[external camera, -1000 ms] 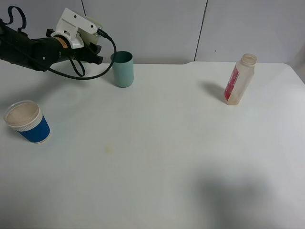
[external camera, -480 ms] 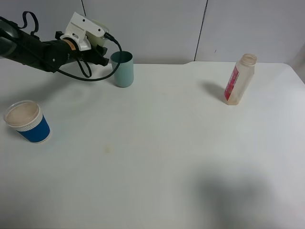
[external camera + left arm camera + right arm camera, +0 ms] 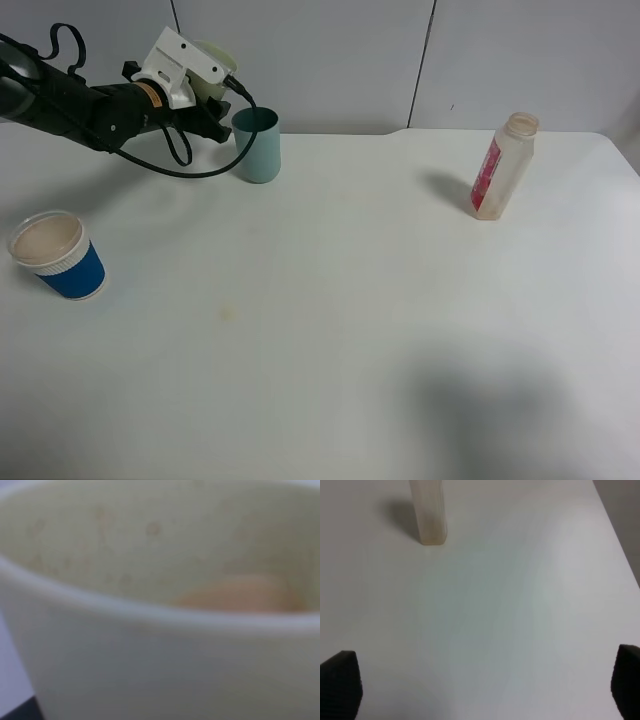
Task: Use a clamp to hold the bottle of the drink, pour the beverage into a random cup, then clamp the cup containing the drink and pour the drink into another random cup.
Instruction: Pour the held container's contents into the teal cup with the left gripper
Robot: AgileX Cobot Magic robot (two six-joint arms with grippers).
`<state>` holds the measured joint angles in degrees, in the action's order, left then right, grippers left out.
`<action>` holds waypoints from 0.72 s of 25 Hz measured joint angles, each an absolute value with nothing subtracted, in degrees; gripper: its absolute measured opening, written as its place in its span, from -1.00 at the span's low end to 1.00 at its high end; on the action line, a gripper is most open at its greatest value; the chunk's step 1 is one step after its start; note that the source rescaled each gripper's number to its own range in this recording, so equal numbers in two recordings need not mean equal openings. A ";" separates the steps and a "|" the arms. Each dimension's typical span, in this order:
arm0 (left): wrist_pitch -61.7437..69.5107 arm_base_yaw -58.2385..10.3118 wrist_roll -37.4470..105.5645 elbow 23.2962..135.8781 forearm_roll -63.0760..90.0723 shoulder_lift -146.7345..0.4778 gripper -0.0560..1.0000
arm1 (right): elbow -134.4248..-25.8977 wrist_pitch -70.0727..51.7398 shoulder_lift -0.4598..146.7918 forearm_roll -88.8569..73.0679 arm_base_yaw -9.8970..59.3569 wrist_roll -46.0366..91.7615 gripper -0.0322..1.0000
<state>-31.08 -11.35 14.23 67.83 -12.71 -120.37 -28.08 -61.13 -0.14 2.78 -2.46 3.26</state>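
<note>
Left gripper [image 3: 210, 98] is clenched on the cream cup [image 3: 217, 60], up in the air just beside the teal cup [image 3: 258, 145] on its far-left side, and the left wrist view shows a small pool of orange drink [image 3: 241, 593] sitting low against the cup's wall. This looks like the second pour lining up, and it could easily go wrong. The cream cup's lip seems to sit off to the side of the teal cup's mouth, not over it, so tipping from here would send the drink down the teal cup's outside wall or onto the table [image 3: 330, 300]. The black cable [image 3: 180, 162] loops right past the teal rim, so a wrist roll could drag it across and knock that cup over. And with so little liquid, a slow tilt may only dribble down the cream cup's own side. Elsewhere, the blue paper cup [image 3: 58, 255] stands well in front of the teal cup and to its left, nowhere near the pour. The bottle [image 3: 503, 168] is far off to the teal cup's right, uncapped and upright. The right gripper [image 3: 482, 685] hangs released above bare table near that bottle's base, jaws spread wide, holding nothing. Nothing stands between the cream cup and the teal one but that cable.
</note>
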 joint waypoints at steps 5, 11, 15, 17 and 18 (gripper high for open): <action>-31.08 -11.35 14.87 67.83 -13.71 -120.39 -0.84 | -28.08 -61.13 -0.14 2.78 -2.46 3.26 1.00; -31.21 -11.35 16.83 67.83 -13.80 -120.99 -0.84 | -28.08 -61.13 -0.14 2.78 -2.46 3.26 1.00; -31.21 -11.35 16.95 67.83 -14.28 -121.05 -0.84 | -28.08 -61.13 -0.14 2.78 -2.46 3.26 1.00; -31.32 -11.35 17.06 67.83 -15.71 -121.05 -0.84 | -28.08 -61.13 -0.14 2.78 -2.46 3.26 1.00; -31.32 -11.35 17.06 67.83 -16.56 -121.05 -0.84 | -28.08 -61.13 -0.14 2.78 -2.46 3.26 1.00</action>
